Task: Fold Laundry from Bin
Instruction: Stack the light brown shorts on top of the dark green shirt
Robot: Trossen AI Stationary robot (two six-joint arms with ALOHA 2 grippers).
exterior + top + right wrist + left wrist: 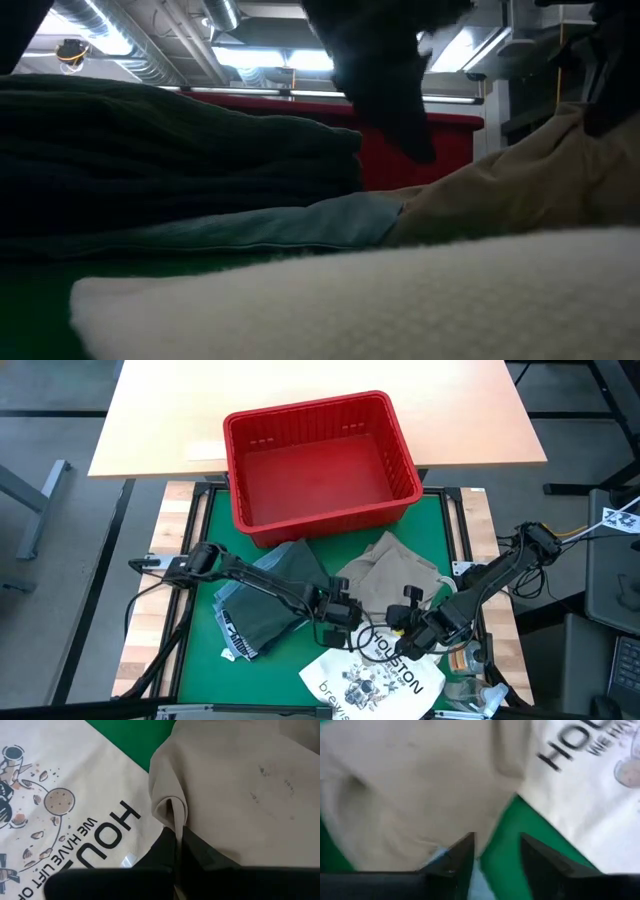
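Two grippers worked near the khaki garment (390,575) on the green bench (440,520), before the empty red bin (320,460). Right gripper (176,832) fingers pinched its fold; left gripper (495,857) fingers stood apart above the mat beside the white tote bag (375,680).

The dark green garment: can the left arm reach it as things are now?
Probably yes. The dark green garment lies uncovered on the mat directly under the left arm, whose open left gripper hovers just beside it, at the khaki garment.
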